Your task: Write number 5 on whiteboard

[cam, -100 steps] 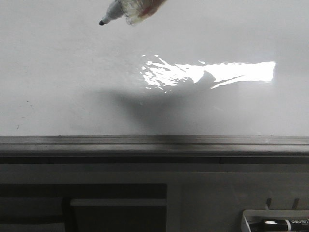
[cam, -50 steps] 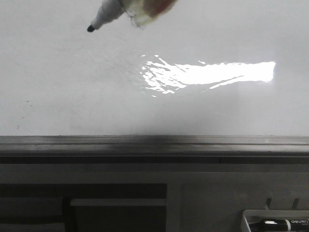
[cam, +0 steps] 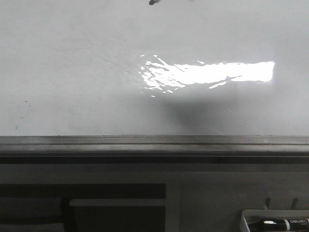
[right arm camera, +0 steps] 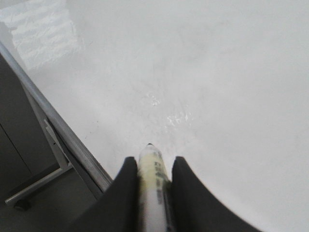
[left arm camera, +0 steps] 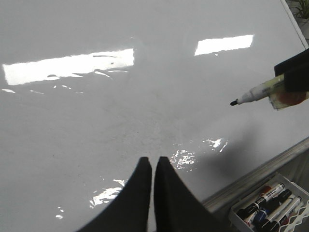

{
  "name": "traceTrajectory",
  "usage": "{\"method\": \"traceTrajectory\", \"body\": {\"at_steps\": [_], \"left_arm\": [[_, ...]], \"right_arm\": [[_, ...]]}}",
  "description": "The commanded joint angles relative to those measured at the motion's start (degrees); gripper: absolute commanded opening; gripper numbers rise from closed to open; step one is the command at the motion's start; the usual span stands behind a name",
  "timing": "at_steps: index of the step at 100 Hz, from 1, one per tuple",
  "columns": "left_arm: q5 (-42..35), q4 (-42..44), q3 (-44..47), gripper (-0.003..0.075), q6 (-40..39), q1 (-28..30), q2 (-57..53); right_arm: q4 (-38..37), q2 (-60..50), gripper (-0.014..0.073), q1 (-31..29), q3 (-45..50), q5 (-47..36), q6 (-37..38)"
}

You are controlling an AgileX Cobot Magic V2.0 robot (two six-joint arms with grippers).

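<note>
The whiteboard [cam: 72, 72] is glossy white with a bright glare patch. The number 5 is out of view; no marker strokes show on the board. My right gripper [right arm camera: 152, 162] is shut on a marker [right arm camera: 153, 174], whose black tip points at the board from well above it, near the board's metal edge. In the front view only the marker tip [cam: 153, 2] shows, at the top border. The left wrist view shows the marker [left arm camera: 256, 92] hovering over the whiteboard [left arm camera: 96, 125]. My left gripper [left arm camera: 153, 161] is shut on nothing above the board.
A grey metal edge strip [cam: 154, 141] runs along the board's near side, with dark furniture [cam: 116, 208] below it. A tray of spare markers [left arm camera: 270, 205] sits past that edge, also seen in the front view [cam: 275, 223]. A stand leg [right arm camera: 43, 179] lies below the edge.
The marker has moved up and to the right in the front view, so only its tip remains in frame. Its shadow on the board has shifted right.
</note>
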Motion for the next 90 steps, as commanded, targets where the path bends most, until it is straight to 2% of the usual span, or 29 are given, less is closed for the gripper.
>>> {"method": "traceTrajectory", "body": {"at_steps": [1,45,90], "left_arm": [[-3.08,-1.08,-1.7,-0.002,-0.62,0.17,0.32],[-3.08,-1.08,-1.7,-0.002,-0.62,0.17,0.32],[-3.55,-1.08,-1.7,-0.002,-0.62,0.17,0.56]], "right_arm": [[-3.63,-0.55,-0.004,-0.2,-1.55,-4.84,5.28],[-3.76,1.79,-0.004,-3.22,-1.55,-5.59,5.28],[-8.34,8.19,-0.004,-3.22,-1.55,-9.02,5.28]]}}
